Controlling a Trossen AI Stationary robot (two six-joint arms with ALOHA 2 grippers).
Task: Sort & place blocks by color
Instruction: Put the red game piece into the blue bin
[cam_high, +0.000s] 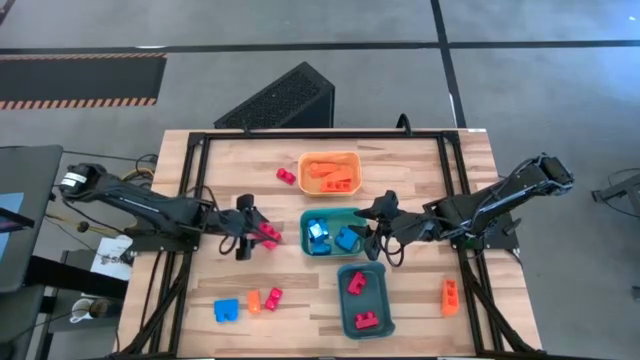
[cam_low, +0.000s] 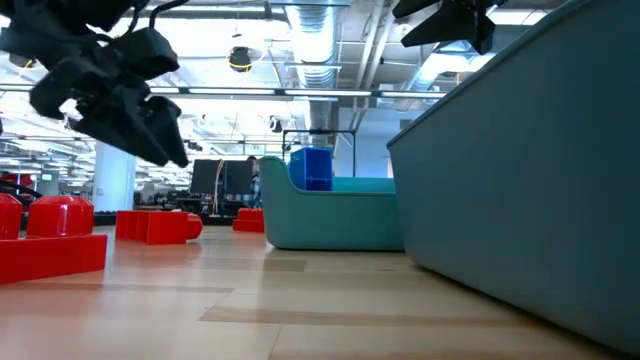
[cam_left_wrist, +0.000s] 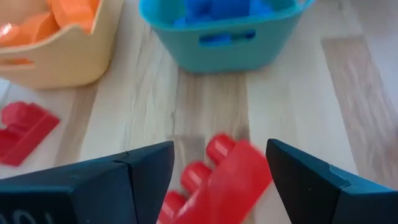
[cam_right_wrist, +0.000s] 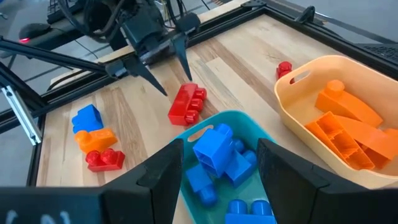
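My left gripper (cam_high: 252, 228) is open just above a red studded block (cam_high: 268, 237) that lies flat on the table left of the light teal tray (cam_high: 312, 215). In the left wrist view the block (cam_left_wrist: 217, 180) shows between my fingers. In the low view my fingertips (cam_low: 165, 145) hang clear above it (cam_low: 155, 226). My right gripper (cam_high: 375, 222) is open over the light teal tray, its fingers high above the blue blocks.
An orange tray (cam_high: 305, 160) with orange blocks stands at the far middle, with a red block (cam_high: 287, 176) beside it. A dark teal tray (cam_high: 342, 300) holds two red blocks. Loose blue (cam_high: 226, 311), orange (cam_high: 253, 301) and red (cam_high: 273, 297) blocks lie near left, and an orange block (cam_high: 450, 296) lies near right.
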